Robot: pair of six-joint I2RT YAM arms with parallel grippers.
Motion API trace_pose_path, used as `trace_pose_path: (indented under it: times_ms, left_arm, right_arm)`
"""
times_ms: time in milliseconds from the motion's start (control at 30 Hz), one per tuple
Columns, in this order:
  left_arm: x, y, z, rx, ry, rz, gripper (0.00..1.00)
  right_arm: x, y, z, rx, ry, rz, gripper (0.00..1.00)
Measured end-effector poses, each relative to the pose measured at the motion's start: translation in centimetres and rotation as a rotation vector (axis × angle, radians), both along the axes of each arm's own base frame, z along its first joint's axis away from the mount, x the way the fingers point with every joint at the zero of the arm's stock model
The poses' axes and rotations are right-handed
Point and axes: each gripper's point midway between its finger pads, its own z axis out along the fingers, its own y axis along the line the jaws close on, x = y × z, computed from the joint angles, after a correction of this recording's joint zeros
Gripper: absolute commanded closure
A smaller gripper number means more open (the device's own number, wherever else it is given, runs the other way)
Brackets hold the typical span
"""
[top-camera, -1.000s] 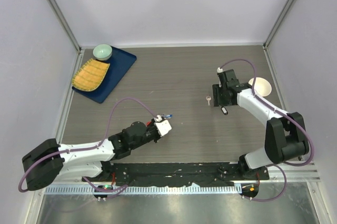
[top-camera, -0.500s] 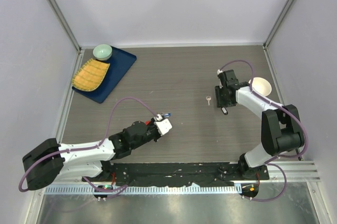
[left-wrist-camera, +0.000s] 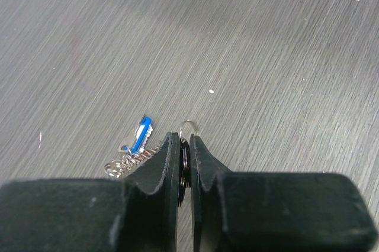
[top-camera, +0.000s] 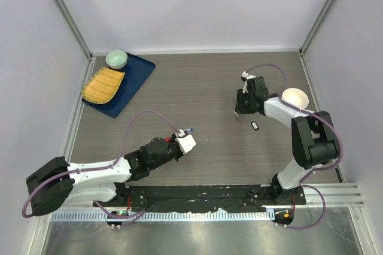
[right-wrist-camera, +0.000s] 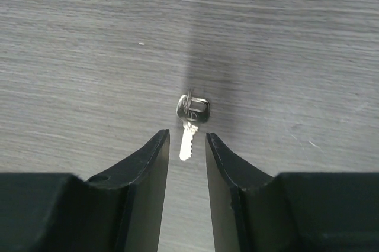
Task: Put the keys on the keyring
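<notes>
1. Firstly, nearest the arm bases, the left gripper [left-wrist-camera: 185, 138] has its jaws pressed almost together. They pinch the wire loop of the pale grey chain-like keyring [left-wrist-camera: 130, 158], and its small blue plastic tag [left-wrist-camera: 141, 134] trails out to one side. I judge this hold keeps the loop steady and pointing outward so a key can be threaded on. Whether the chain rests on the table I cannot tell.
2. Farther out on the right, a small black oval fob [top-camera: 254, 126] lies alone on the grey wood-grain table [top-camera: 203, 81], apart from both grippers. It plays no part in the job.
3. Just beyond it, the right gripper [right-wrist-camera: 187, 139] is lowered over the plain silver metal key [right-wrist-camera: 192, 110]. Its jaws are spread, one finger on either side of the blade tip, and neither visibly touches. That straddle looks like the set-up for a pinch.
4. A round white bowl [top-camera: 295, 98] stands by the right arm. At the far left, a dark blue tray [top-camera: 134, 78] carries a yellow woven mat [top-camera: 103, 85] and a pale green bowl [top-camera: 116, 58].
5. Count: one keyring, one silver key, one fob, two bowls, one tray, one mat. No red-headed key shows in any view.
</notes>
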Motion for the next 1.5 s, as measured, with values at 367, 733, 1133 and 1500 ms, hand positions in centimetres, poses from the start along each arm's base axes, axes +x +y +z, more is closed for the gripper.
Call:
trace_pose_path:
  times_ms: [367,733,1133,1500]
  left_arm:
    - [0.1,-0.1,-0.1,0.004,0.002,0.002,1.00]
    - [0.1,-0.1,-0.1,0.005,0.003,0.002,1.00]
    - [0.1,0.0,-0.1,0.004,0.002,0.006,1.00]
    - [0.1,0.8,0.2,-0.069,-0.036,0.033,1.00]
  right_arm:
    - [1.7,1.5,-1.7,0.022,0.010,0.004,0.71]
    - [2.0,1.4,-2.9,0.009,0.027,-0.003,0.73]
    - [2.1,1.2,-2.8,-0.003,0.020,-0.008,0.99]
    - [-1.1,3.9,1.6,0.067,-0.082,0.150,0.99]
